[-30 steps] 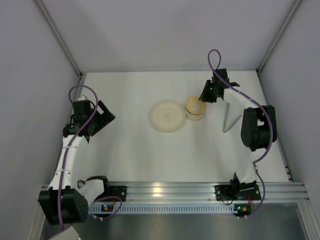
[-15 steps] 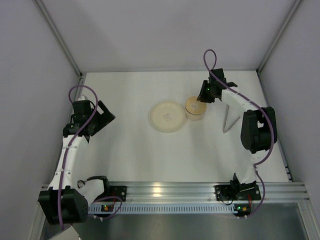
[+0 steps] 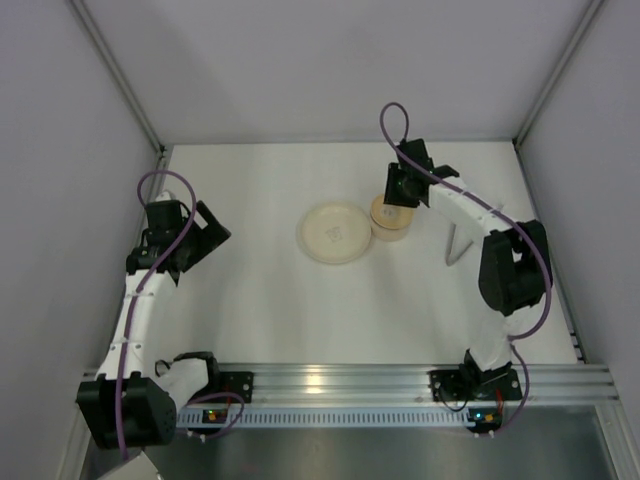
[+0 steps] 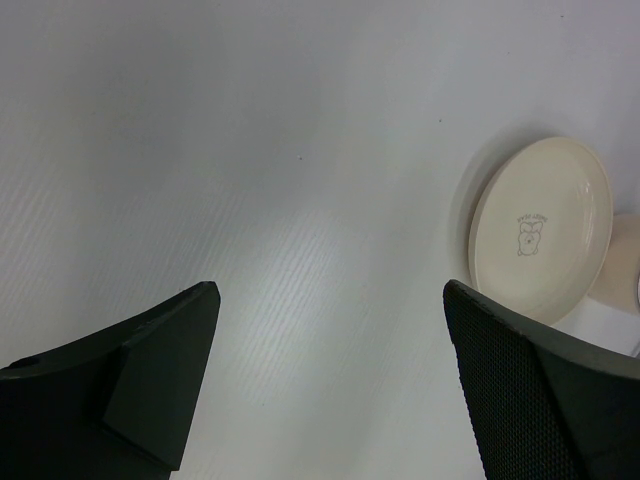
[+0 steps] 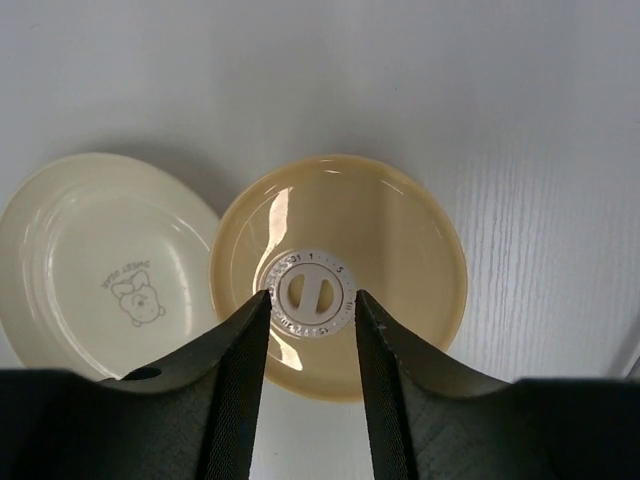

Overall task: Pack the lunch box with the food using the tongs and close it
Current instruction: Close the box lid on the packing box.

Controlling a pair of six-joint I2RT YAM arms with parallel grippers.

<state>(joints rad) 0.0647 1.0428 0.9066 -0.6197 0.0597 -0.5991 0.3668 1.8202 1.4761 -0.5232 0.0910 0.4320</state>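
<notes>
The lunch box (image 3: 390, 220) stands right of the plate with its tan lid (image 5: 400, 235) on; a white dial sits at the lid's centre. My right gripper (image 5: 312, 298) hovers over the lid, open, its fingertips flanking the dial with nothing between them; from above the right gripper (image 3: 394, 192) covers the box's far edge. The grey tongs (image 3: 457, 243) lie on the table right of the box, under the right arm. The food is hidden. My left gripper (image 4: 328, 292) is open over bare table at the left, also seen from above as the left gripper (image 3: 212, 228).
The wide cream plate (image 3: 333, 233) lies bare, touching the lunch box's left side; the same plate (image 5: 100, 255) shows a small bear print. Grey walls enclose the table on three sides, and the right arm's elbow (image 3: 512, 265) stands near the right wall.
My right gripper has swung left from beside the lunch box to above its lid, and its jaws have parted a little. The left arm has not moved.
</notes>
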